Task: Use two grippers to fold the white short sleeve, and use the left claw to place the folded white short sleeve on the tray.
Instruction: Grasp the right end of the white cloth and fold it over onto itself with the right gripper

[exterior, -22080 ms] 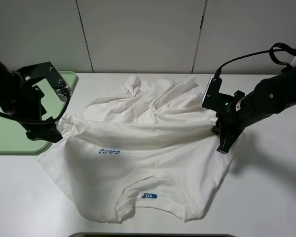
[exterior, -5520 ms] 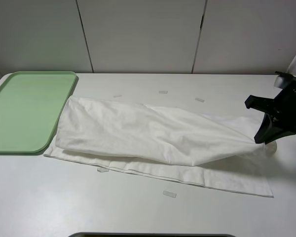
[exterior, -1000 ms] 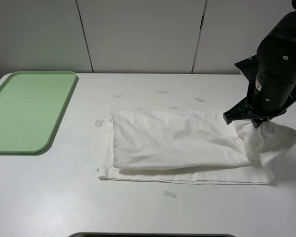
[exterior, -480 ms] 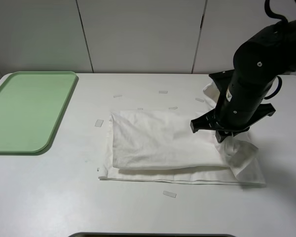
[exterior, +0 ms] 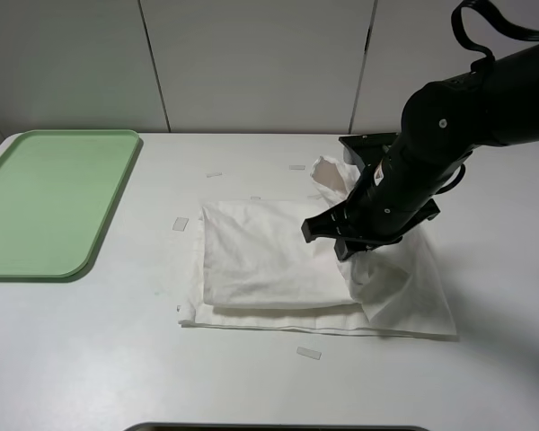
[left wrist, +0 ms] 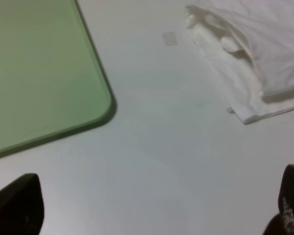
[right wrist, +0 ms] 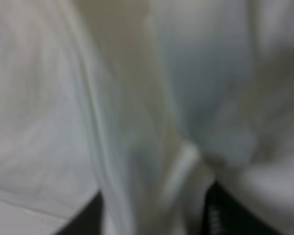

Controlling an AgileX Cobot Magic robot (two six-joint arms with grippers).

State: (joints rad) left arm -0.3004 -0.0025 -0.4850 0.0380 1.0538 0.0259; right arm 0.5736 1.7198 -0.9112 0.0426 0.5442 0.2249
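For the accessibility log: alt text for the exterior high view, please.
The right gripper holds one end of the half-folded white short sleeve raised over its middle on a white table. The green tray lies at far left.

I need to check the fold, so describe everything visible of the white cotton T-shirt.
The white cotton T-shirt lies on the white table, folded into a rumpled, layered rectangle. It is to the right of the pale-green plastic tray and apart from it. Its right end is raised and bunched in the shut black right gripper, above the folded part. No lettering or label shows.
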